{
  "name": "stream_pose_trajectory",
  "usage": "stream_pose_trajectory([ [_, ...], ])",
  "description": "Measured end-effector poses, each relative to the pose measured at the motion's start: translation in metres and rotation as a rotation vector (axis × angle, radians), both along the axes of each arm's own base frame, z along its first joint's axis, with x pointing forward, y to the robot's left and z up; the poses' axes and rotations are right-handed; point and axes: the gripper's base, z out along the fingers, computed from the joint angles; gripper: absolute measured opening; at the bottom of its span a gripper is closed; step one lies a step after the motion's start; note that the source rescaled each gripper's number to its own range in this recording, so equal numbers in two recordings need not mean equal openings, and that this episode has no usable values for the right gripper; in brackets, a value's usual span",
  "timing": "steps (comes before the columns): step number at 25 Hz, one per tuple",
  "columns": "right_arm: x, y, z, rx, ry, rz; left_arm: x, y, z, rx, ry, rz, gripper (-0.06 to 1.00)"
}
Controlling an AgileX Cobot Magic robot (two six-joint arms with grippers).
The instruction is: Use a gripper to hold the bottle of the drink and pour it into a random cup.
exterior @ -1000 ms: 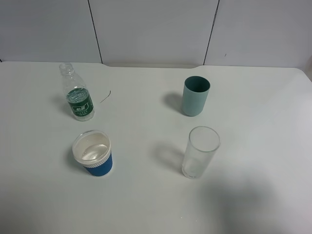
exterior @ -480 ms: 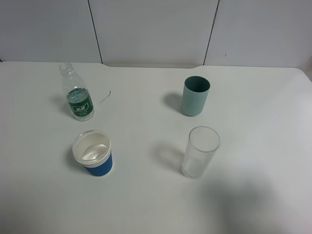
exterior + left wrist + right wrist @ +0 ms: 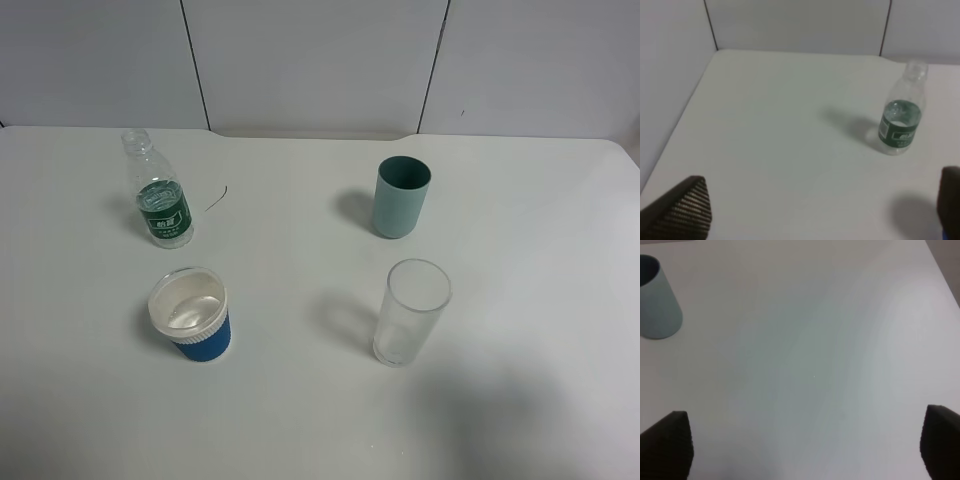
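Observation:
The bottle of the drink stands upright at the back left of the white table, clear plastic with a green label and no cap; the left wrist view also shows the bottle. In front of it sits the blue cup with a white ribbed rim. Neither arm shows in the high view. My left gripper hangs open over bare table, well short of the bottle, its black fingers wide apart. My right gripper is open too, with nothing between its fingers.
A teal plastic cup stands at the back right, also seen as the teal cup in the right wrist view. A tall clear glass stands in front of it. A thin dark line marks the table beside the bottle.

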Motion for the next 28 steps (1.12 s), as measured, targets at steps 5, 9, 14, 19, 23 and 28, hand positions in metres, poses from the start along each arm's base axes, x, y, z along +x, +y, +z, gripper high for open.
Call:
stream_pose_trajectory([
  [5,0.000,0.000,0.000,0.000,0.000,0.000,0.008,0.001,-0.018,-0.006,0.071,0.000,0.83],
  [9,0.000,0.000,0.000,0.000,0.000,0.000,0.018,0.001,-0.031,-0.010,0.103,-0.002,0.83],
  [14,0.000,0.000,0.000,0.000,0.000,0.000,0.029,0.002,-0.050,-0.015,0.154,-0.004,0.83],
  [19,0.000,0.000,0.000,0.000,0.000,0.000,0.033,0.002,-0.055,-0.015,0.158,-0.005,0.83],
  [23,0.000,0.000,0.000,0.000,0.000,0.000,0.033,0.002,-0.055,-0.015,0.158,-0.005,0.83],
  [28,0.000,0.000,0.000,0.000,0.000,0.000,0.033,0.002,-0.055,-0.015,0.158,-0.005,0.83],
])
